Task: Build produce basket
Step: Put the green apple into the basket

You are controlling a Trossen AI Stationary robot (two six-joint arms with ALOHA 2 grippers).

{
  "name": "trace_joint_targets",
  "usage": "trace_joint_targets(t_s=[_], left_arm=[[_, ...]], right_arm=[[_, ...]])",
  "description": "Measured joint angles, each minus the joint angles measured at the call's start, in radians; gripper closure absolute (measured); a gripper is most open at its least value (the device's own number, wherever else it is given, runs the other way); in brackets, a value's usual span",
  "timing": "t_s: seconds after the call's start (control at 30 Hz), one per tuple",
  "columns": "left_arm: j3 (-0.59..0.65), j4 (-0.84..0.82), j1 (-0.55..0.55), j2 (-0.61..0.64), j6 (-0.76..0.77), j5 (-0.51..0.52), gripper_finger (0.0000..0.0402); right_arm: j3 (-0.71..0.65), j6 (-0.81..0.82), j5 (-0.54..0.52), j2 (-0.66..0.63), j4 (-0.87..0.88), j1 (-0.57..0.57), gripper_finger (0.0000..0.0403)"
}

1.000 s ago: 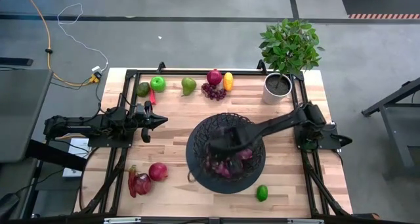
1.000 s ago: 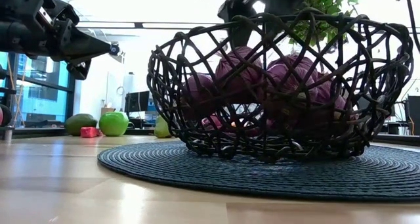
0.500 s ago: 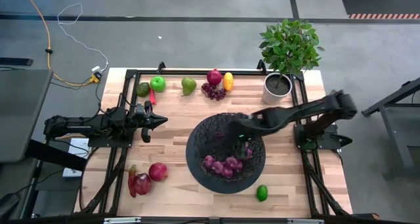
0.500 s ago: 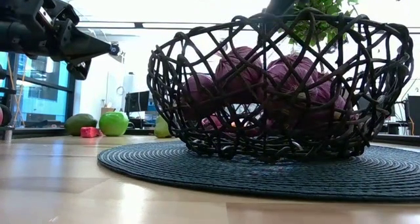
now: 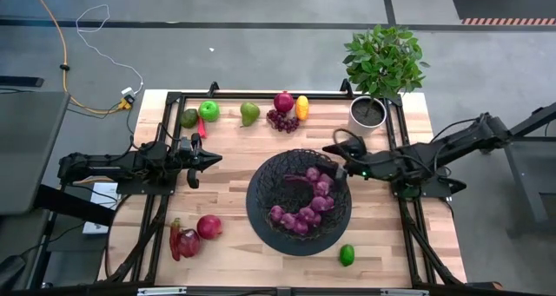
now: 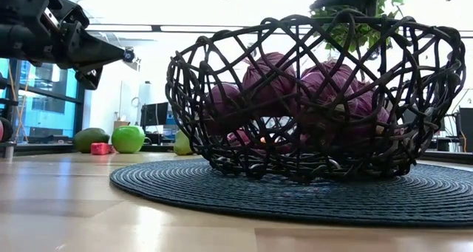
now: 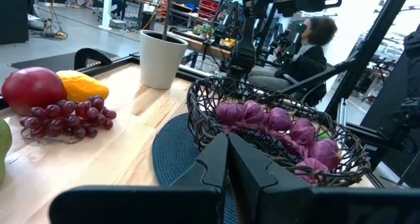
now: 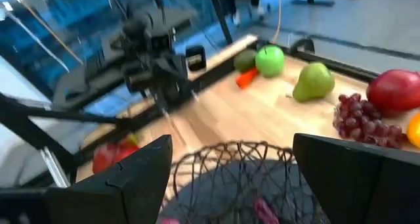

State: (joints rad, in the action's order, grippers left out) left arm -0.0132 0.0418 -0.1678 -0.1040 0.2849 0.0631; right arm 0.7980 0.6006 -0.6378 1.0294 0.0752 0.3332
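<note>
Right end effector (image 5: 334, 157) is empty, fingers spread wide, sitting just past the rim of the basket (image 5: 300, 202) on the side toward the potted plant (image 5: 375, 75). Likely clear of the bowl so it can reach for another piece. Just below and beside it, inside the basket, lies a string of small purple onions, piled toward the middle, probably because the curved wire walls let it settle there. The basket sits on a round dark mat (image 6: 295, 196) on the bench (image 5: 234, 153), likely to stop it sliding.

Left end effector (image 5: 208, 160) waits well to the other side of the basket, fingers pressed together, holding nothing.

Rest of the produce is outside the basket. Far from the right end effector along the back edge: avocado (image 5: 189, 117), green apple (image 5: 208, 110), pear (image 5: 249, 114), grape bunch (image 5: 282, 120), red apple (image 5: 283, 101), orange-yellow fruit (image 5: 301, 107). Lime (image 5: 347, 254) lies near the front, close to the basket. Red apple (image 5: 208, 226) and red onion (image 5: 187, 241) lie at the front on the left arm's side.

No readable labels, brands or writing anywhere.
</note>
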Motion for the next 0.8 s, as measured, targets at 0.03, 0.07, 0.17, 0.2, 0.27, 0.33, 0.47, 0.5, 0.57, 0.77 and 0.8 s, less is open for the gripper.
trace_joint_targets(t_s=[0.03, 0.07, 0.17, 0.2, 0.27, 0.33, 0.47, 0.5, 0.57, 0.77, 0.8], left_arm=[[0.0, 0.001, 0.0, 0.0, 0.0, 0.0, 0.0398], [0.0, 0.003, 0.0, 0.0, 0.0, 0.0, 0.0398], [0.0, 0.008, 0.0, 0.0, 0.0, 0.0, 0.0398], [0.0, 0.008, 0.0, 0.0, 0.0, 0.0, 0.0398], [0.0, 0.008, 0.0, 0.0, 0.0, 0.0, 0.0398], [0.0, 0.012, 0.0, 0.0, 0.0, 0.0, 0.0398], [0.0, 0.103, 0.0, 0.0, 0.031, 0.0, 0.0398], [0.0, 0.146, 0.0, 0.0, 0.034, 0.001, 0.0398], [0.0, 0.254, 0.0, 0.0, 0.03, 0.014, 0.0398], [-0.036, 0.363, 0.0, -0.003, -0.083, 0.075, 0.0398], [-0.046, 0.362, 0.0, -0.009, -0.095, 0.084, 0.0399]], right_arm=[[-0.029, -0.006, -0.002, -0.012, -0.038, 0.002, 0.0104], [-0.054, -0.007, 0.002, -0.022, -0.07, 0.002, 0.0104], [-0.097, -0.007, 0.036, -0.046, -0.141, -0.006, 0.0104], [-0.101, -0.012, 0.047, -0.053, -0.145, -0.008, 0.0104], [-0.1, -0.061, 0.064, -0.058, -0.147, -0.015, 0.0104], [-0.089, -0.139, 0.072, -0.058, -0.145, -0.023, 0.0104], [-0.072, -0.284, 0.075, -0.06, -0.148, -0.045, 0.0104], [-0.072, -0.292, 0.071, -0.059, -0.146, -0.05, 0.0104], [-0.072, -0.292, 0.068, -0.059, -0.146, -0.064, 0.0104], [-0.072, -0.286, 0.111, -0.065, -0.128, -0.098, 0.0104], [-0.072, -0.285, 0.125, -0.069, -0.118, -0.105, 0.0104]])
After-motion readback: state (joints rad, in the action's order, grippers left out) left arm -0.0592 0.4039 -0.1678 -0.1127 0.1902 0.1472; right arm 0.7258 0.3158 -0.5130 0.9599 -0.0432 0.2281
